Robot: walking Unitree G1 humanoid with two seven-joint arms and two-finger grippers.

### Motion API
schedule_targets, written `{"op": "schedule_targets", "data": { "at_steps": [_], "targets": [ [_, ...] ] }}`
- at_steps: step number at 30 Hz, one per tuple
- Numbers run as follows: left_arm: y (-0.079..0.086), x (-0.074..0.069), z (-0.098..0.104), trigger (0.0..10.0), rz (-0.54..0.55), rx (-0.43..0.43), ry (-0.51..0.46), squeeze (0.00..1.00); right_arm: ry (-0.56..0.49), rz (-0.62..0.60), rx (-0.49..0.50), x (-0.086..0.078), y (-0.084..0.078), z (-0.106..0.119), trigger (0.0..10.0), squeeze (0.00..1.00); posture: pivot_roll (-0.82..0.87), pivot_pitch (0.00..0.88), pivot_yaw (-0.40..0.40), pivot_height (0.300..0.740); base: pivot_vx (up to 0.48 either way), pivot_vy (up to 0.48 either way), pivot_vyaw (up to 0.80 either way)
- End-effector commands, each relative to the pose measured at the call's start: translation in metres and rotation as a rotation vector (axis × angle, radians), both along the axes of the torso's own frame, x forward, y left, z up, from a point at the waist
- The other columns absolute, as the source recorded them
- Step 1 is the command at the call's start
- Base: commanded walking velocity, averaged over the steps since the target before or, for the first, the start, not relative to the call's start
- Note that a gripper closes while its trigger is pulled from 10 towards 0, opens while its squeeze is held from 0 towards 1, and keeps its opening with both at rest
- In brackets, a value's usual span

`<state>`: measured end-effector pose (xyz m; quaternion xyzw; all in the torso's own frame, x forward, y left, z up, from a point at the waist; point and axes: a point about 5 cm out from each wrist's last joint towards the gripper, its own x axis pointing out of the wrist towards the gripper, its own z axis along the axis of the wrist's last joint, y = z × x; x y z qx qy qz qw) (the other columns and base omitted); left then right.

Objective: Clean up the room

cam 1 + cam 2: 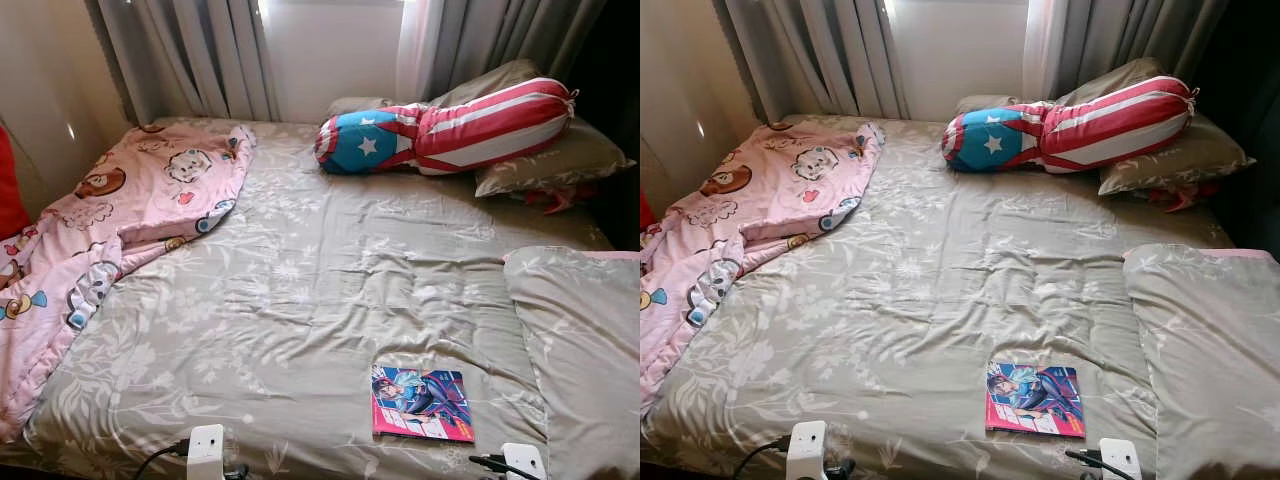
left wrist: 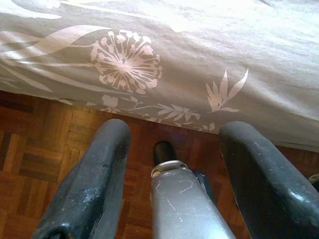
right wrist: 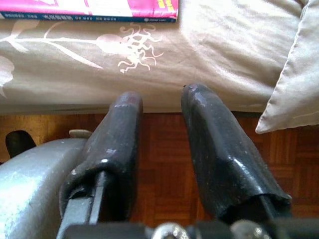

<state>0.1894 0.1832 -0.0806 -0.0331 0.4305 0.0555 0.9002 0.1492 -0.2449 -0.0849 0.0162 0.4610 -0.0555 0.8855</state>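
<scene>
**Bed before me, both grippers low at its near edge**

The bed [image 1: 300, 280] is the biggest thing I see, covered in a grey-beige sheet printed with pale flowers and leaves, soft and rumpled into shallow creases across the middle. On my left a pink blanket [image 1: 110, 230] with cartoon figures lies bunched and trailing off the side; its far-left end is cut off by the frame. On my right a plump pillow [image 1: 580, 350] in the same floral cloth sits at the near corner, partly out of frame. At the head, a long bolster [image 1: 450, 130] in red and white stripes with a blue end and a white star lies across two flatter pillows [image 1: 560, 160]. Something red shows beneath them, too hidden to tell. Grey curtains [image 1: 200, 55] hang in folds behind.

A thin, glossy book [image 1: 422, 404] with a pink and blue cover lies flat on the sheet near the front edge, just beside the near pillow.

My left gripper [image 2: 172, 149] hangs below the sheet's hem over dark parquet floor [image 2: 35, 149], its two matt black fingers spread wide with nothing between them. My right gripper [image 3: 159, 119] points at the bed's edge just below the book's spine, fingers a narrow gap apart and empty.
</scene>
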Motion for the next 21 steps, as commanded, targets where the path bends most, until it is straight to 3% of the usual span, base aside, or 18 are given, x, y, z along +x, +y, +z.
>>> {"op": "schedule_targets", "data": {
  "at_steps": [1, 12, 21],
  "targets": [
    [0.003, -0.007, -0.003, 10.0, 0.0, 0.006, 0.033, 0.0, 0.006, 0.004, -0.011, -0.003, -0.004, 0.0, 10.0, 0.0, -0.2, 0.0, -0.027, 0.74, 0.0, 0.0, 0.0],
    [0.003, -0.008, -0.004, 10.0, -0.005, 0.006, 0.034, 0.0, 0.016, 0.031, -0.022, -0.005, -0.002, -0.001, 10.0, 0.0, -0.2, 0.0, -0.03, 0.74, 0.0, 0.0, 0.0],
    [0.01, -0.017, -0.007, 10.0, 0.028, 0.014, 0.049, 0.0, 0.054, 0.02, -0.015, -0.021, 0.002, -0.008, 10.0, 0.0, -0.14, 0.0, -0.027, 0.74, 0.0, 0.0, 0.0]
  ]
}}
